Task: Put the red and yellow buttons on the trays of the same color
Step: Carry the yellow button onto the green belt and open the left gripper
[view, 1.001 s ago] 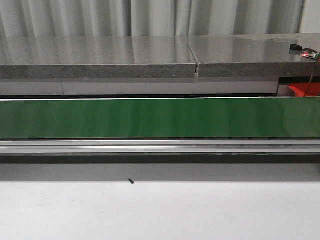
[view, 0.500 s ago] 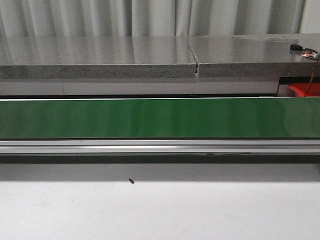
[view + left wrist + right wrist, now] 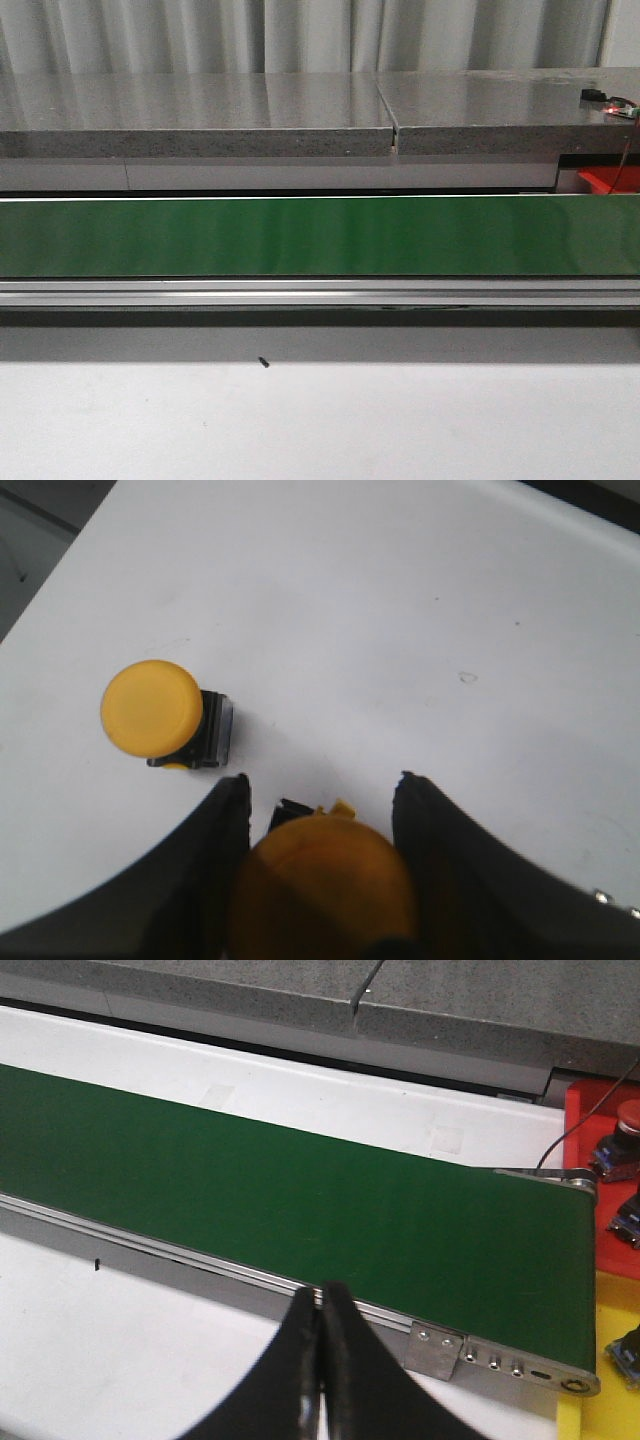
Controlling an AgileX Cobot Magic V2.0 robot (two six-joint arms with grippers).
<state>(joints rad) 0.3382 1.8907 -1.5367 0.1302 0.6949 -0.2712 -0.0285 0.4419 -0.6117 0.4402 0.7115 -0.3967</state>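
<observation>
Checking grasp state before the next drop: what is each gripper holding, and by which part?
The left gripper holds a yellow button, fingers on either side of it below the cap. The right gripper is shut on nothing.

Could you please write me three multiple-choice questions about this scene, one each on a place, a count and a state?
1. Where is the red tray?
A. past the end of the green belt
B. on the grey slab
C. under the left gripper

2. How many yellow buttons show in the left wrist view?
A. one
B. two
C. four

3. How does the right gripper stand?
A. wide open
B. shut on a button
C. shut on nothing

Answers: 1 A, the red tray sits just beyond the belt's end roller. 2 B, one button lies on the white table, another sits in the left gripper. 3 C, its fingers meet with nothing between.
</observation>
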